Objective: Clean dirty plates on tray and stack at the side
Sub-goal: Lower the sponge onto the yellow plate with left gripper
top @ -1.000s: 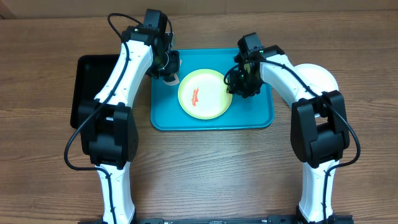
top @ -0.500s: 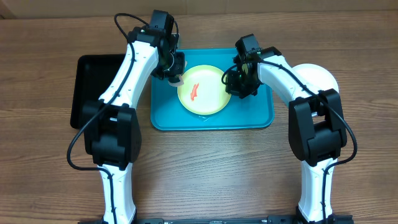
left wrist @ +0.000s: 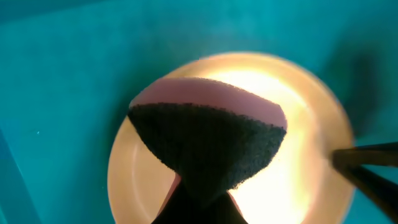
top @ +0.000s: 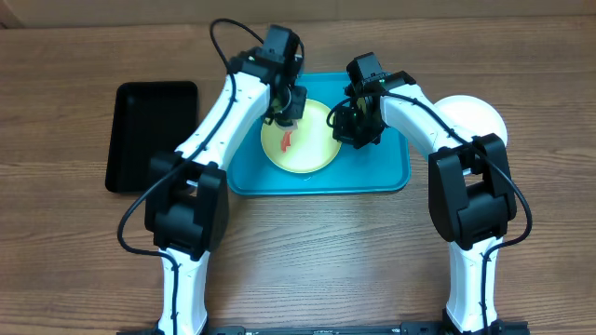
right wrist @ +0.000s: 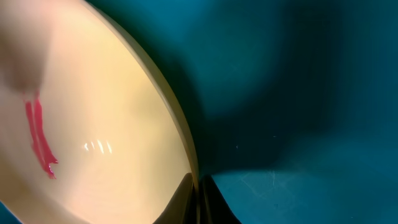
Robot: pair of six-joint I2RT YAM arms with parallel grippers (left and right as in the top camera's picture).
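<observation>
Left gripper has swung right from the tray's far-left corner in the last second and now hangs over the yellow-green plate, closed on a sponge with its dark scrubbing face up. That puts the sponge right at the red smear, so I judge the wipe is about to start; nothing is cleaned yet.

The right gripper has hardly moved. It stays at the plate's right edge, fingers pinched nearly together on the rim, holding the plate steady in the middle of the blue tray.

From overhead I see the whole layout: a white plate on the table right of the tray, a black tray well to the left.

My left wrist camera shows the sponge covering part of the plate and hiding the smear. I cannot tell whether it is touching.

Only the right wrist camera shows the smear clearly, as two red streaks, and the rim gripped between the fingertips.
</observation>
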